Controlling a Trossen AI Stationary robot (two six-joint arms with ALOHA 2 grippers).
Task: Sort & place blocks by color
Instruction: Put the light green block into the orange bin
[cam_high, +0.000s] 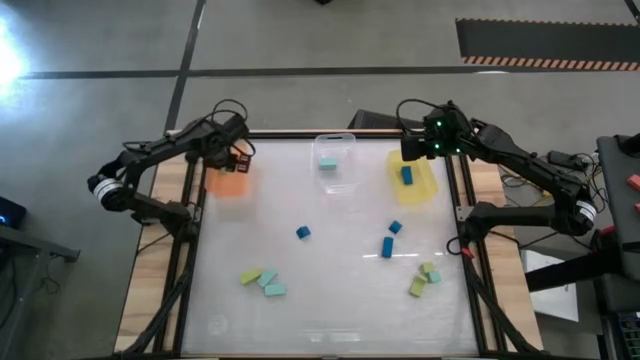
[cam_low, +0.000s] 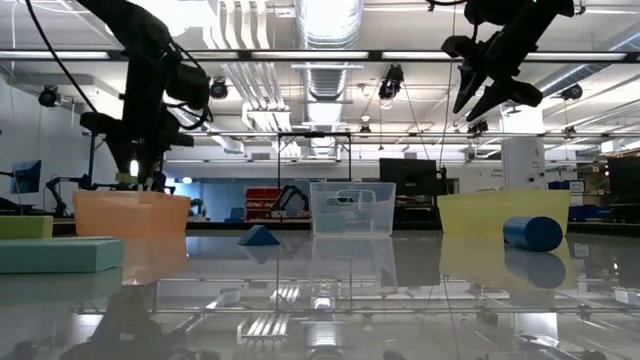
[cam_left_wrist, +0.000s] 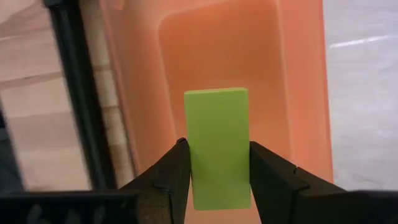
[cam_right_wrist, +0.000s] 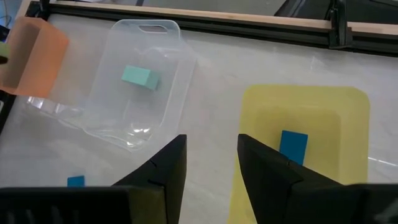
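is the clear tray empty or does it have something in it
Not empty: one light teal block lies inside the clear tray, seen in the right wrist view and from above.

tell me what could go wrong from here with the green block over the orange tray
The left gripper holds the yellow-green block over the middle of the orange tray, so a drop is unlikely to clip the wall. The right gripper is empty above the yellow tray; loose blocks remain.
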